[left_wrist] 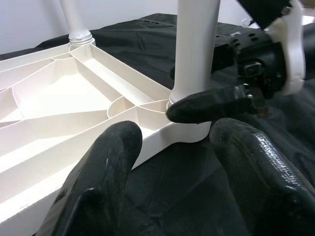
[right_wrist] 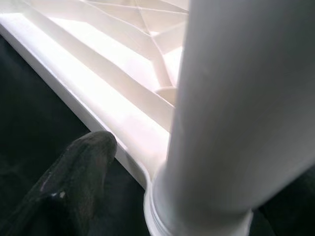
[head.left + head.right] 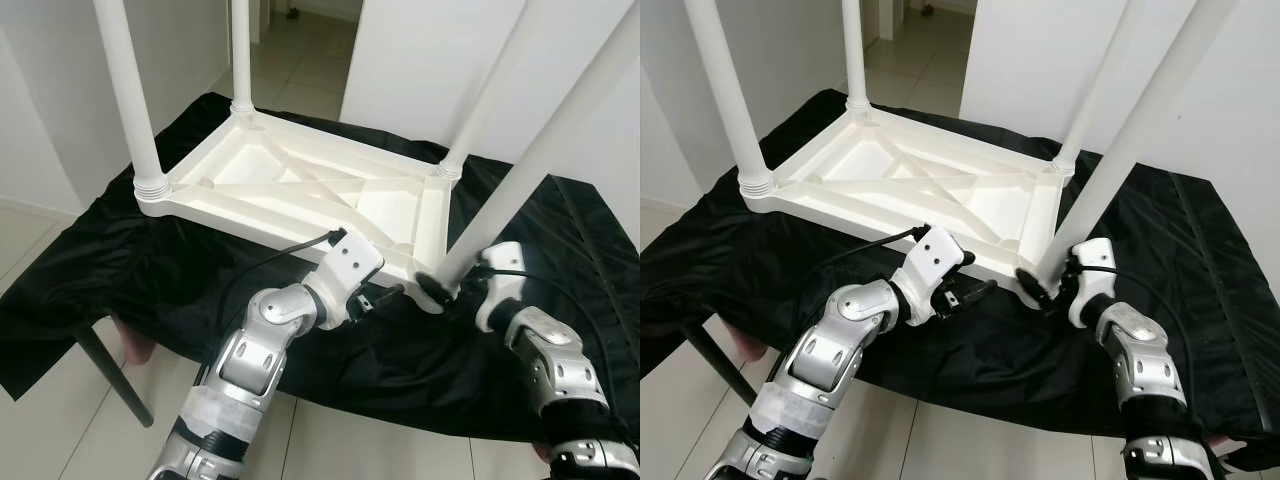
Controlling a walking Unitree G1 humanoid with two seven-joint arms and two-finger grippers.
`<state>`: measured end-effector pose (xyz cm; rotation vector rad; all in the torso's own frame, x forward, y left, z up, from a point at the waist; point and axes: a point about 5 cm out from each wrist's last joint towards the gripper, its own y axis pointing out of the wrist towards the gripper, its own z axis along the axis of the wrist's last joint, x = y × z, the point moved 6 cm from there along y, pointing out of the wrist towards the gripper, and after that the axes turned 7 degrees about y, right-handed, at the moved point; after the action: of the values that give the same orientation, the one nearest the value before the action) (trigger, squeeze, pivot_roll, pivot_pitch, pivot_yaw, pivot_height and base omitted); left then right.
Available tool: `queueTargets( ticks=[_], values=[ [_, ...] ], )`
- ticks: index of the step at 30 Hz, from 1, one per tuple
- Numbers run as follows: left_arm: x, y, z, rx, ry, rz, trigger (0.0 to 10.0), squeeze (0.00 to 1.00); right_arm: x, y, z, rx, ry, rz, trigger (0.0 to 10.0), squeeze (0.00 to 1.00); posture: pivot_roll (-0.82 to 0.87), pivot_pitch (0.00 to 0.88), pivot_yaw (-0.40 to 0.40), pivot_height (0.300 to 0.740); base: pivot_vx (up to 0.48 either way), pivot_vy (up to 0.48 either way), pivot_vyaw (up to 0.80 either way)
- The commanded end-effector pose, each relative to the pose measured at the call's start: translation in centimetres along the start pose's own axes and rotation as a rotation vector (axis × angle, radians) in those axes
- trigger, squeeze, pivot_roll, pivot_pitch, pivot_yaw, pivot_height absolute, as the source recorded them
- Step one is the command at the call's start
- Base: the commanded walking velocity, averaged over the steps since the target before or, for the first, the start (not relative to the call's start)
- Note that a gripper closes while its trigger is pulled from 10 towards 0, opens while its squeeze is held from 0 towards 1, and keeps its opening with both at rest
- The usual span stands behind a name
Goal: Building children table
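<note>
Seating the fourth leg (image 3: 520, 170) in the upturned tabletop (image 3: 300, 185).
My right gripper (image 3: 1050, 285) is open around the leg base at 5 o'clock for turning; left gripper (image 1: 172, 162), fingers apart, waits beside the corner.

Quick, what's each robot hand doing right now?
Left gripper: open, holding nothing, near the table corner.
Right gripper: open around the near leg at its base.

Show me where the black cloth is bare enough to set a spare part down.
Bare black cloth lies left of the upturned white tabletop, and more right of it toward the wall. The near corner is crowded: right gripper open around the near leg, left gripper beside it.
</note>
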<state>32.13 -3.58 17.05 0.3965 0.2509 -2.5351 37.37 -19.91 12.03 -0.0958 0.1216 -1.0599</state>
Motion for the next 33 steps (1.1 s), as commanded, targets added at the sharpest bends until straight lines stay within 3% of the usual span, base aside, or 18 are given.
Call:
queueTargets(
  ticks=[1,2,4,5,18,19,23,33],
  values=[
    [-0.4,0.2,0.1,-0.006,0.007,0.053,10.0,0.00,-0.8,0.6,-0.1,-0.025,-0.028,0.081,10.0,0.00,0.01,0.000,-0.121,0.740,0.000,0.000,0.00],
    [-0.4,0.2,0.2,-0.005,0.007,0.052,10.0,0.00,-0.9,0.8,-0.2,-0.042,-0.032,0.105,6.6,0.00,0.01,0.000,-0.123,0.740,0.000,0.000,0.00],
    [-0.3,0.2,0.2,-0.005,0.007,0.052,10.0,0.00,-1.0,1.0,-0.3,-0.053,-0.034,0.118,6.6,0.00,0.01,0.000,-0.123,0.740,0.000,0.000,0.00],
    [-0.3,0.2,0.2,-0.005,0.007,0.053,10.0,0.00,-1.0,1.1,-0.2,-0.056,-0.031,0.126,0.0,0.00,0.01,0.000,-0.129,0.740,0.000,0.000,0.00],
    [-0.7,0.3,0.2,-0.005,-0.014,0.091,10.0,0.00,-1.5,0.9,-1.0,-0.078,-0.012,0.201,0.0,0.00,0.00,0.005,-0.156,0.740,0.000,0.000,0.00],
    [-0.9,0.2,0.2,-0.003,-0.014,0.093,10.0,0.00,-1.8,1.0,-0.8,-0.066,0.000,0.204,10.0,0.00,-0.01,0.014,-0.161,0.740,0.000,0.000,0.00],
    [-1.1,0.4,0.2,0.000,-0.015,0.095,10.0,0.00,-2.3,1.1,-0.4,-0.042,0.021,0.210,10.0,0.00,-0.04,0.024,-0.163,0.740,0.000,0.000,0.00],
    [-1.8,0.9,0.5,0.014,-0.031,0.120,10.0,0.00,-1.4,1.7,0.0,-0.013,0.019,-0.020,10.0,0.00,-0.07,0.038,-0.176,0.740,0.000,0.000,0.00]
  ],
)
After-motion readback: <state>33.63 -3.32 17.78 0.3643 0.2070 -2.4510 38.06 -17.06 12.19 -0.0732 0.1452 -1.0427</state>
